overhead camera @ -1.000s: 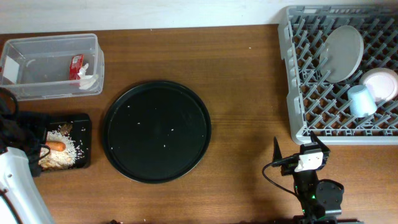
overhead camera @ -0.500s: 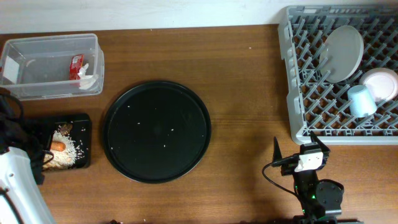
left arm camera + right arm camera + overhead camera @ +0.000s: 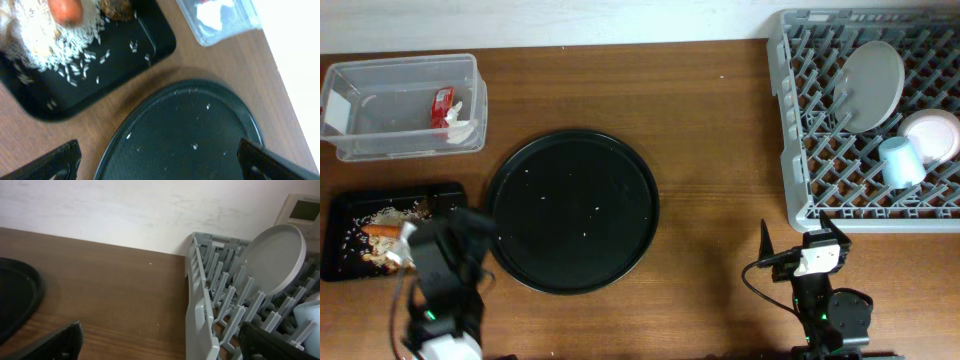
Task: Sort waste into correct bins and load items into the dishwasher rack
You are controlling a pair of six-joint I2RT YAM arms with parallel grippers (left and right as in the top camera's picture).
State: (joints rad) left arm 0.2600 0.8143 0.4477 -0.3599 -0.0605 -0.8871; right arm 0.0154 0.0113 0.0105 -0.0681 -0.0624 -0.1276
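The shallow black tray (image 3: 350, 215) at the left front holds pale rice (image 3: 55, 40), an orange carrot (image 3: 385, 230) (image 3: 65, 10) and a brown lump (image 3: 116, 6). The clear tub (image 3: 380, 140) behind it holds a red sachet (image 3: 442, 102) and a white tissue (image 3: 461, 129). The grey rack (image 3: 790, 130) at the right holds a white plate (image 3: 873, 85), a small white dish (image 3: 932, 135) and a pale-blue cup (image 3: 902, 162). My left gripper (image 3: 455, 235) (image 3: 159, 147) is open and empty, between the black tray and the round tray. My right gripper (image 3: 798, 238) (image 3: 161, 330) is open and empty, in front of the rack's near left corner.
A large round black tray (image 3: 572, 210) with a few stray rice grains lies mid-table. In the right wrist view the rack wall (image 3: 202, 310) stands just right of centre, with bare brown table (image 3: 110, 280) to its left. A pale wall runs behind the table.
My left arm has swung from the table's left edge, over the black tray, to the front between that tray and the round tray, uncovering the black tray. The right arm has not moved.
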